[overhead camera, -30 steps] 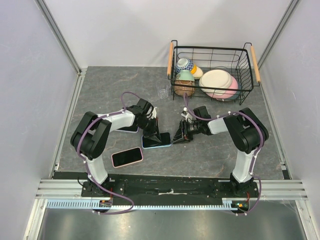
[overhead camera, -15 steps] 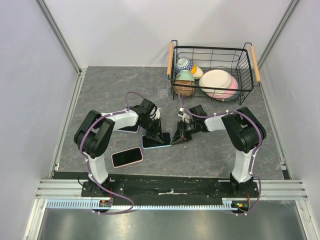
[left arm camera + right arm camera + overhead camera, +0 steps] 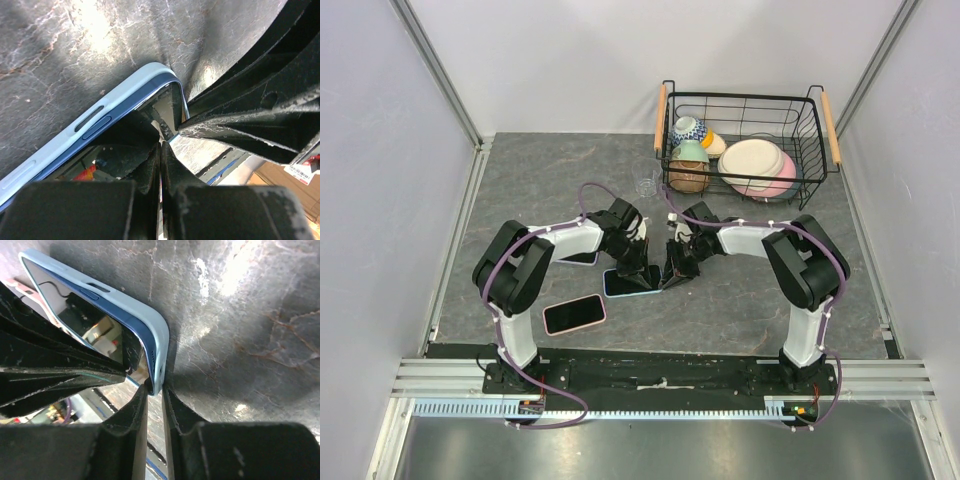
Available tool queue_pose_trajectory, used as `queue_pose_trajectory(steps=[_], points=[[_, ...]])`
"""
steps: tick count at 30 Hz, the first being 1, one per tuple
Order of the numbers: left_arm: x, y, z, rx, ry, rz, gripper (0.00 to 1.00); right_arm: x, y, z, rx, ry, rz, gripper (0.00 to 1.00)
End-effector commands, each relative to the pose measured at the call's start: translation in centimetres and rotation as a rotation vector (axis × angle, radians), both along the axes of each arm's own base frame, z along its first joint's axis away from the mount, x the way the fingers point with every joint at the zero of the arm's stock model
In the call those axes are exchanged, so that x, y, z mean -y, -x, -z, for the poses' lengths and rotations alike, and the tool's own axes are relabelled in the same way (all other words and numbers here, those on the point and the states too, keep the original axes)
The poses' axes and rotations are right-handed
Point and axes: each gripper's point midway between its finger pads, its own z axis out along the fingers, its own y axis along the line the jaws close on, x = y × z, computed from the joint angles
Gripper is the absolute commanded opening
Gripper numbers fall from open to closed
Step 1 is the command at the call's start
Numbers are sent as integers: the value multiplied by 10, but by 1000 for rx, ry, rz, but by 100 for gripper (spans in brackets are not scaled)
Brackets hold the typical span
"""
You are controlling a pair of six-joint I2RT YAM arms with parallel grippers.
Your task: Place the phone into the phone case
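Although the phone (image 3: 82, 315) is already lying on the phone case (image 3: 140, 307) along most of its length, the job is looking not quite finished. On the long side seen from the right wrist, the dark blue body is standing proud of the pale blue wall, with its button showing above the cut-out. At the corner nearest both arms, too, the left wrist view is showing a pale gap between the phone's rounded edge and the case lip. By my judgement that corner is part of what is left: it is needing a press down until the lip closes over it.

From above, the cased phone is resting flat on the grey worktop (image 3: 540, 180), near the middle and just in front of the two arms. A second phone with a pink edge (image 3: 574, 314) is lying well apart, nearer the left arm's base.

Both arms are reaching inward and low, meeting over that one corner, their wrists angling steeply down. The left hand (image 3: 161, 150) is pressed fully together, holding nothing, and its joined tips are bearing on the phone's face right at the unseated corner. The right hand (image 3: 154, 395) is coming in from the opposite side with its fingers drawn close, one on either side of the case's corner. It is looking clamped on the case there, bracing it against the left hand's push.
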Motion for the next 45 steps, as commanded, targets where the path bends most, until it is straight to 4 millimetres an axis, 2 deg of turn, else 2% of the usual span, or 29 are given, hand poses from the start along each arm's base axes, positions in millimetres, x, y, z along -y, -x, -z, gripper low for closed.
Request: queue_pose_trajectory(steps=[1,4,8,11,15,18,21,22,24,26,31,37,45], points=[[-16,-4,31,19,-111,-10,2,58,-7,73,159,464,-10,22],[-12,-6,28,25,-97,-15,2,70,-9,74,187,542,-16,22],[-11,-10,24,37,-90,-21,2,69,-16,65,232,545,-17,24],[-14,-10,23,38,-90,-27,2,57,-23,47,274,484,-17,34],[-17,-12,20,38,-84,-36,2,38,-32,25,297,340,7,52],[-19,-13,19,38,-72,-39,2,26,-35,12,252,185,27,60],[-21,-13,18,31,-47,-46,2,23,-37,9,188,51,70,63],[-21,-14,17,28,-39,-49,2,29,-38,12,166,32,92,63],[-21,-14,16,19,-11,-56,2,23,-38,8,129,-57,101,62],[-23,-14,14,8,9,-68,2,26,-39,9,100,-97,112,61],[-25,-21,12,-2,65,-103,2,28,-43,19,74,-98,115,57],[-24,-25,14,-22,91,-118,2,28,-39,33,29,-91,102,43],[-20,-33,17,-30,98,-123,2,29,-44,42,13,-60,105,39]])
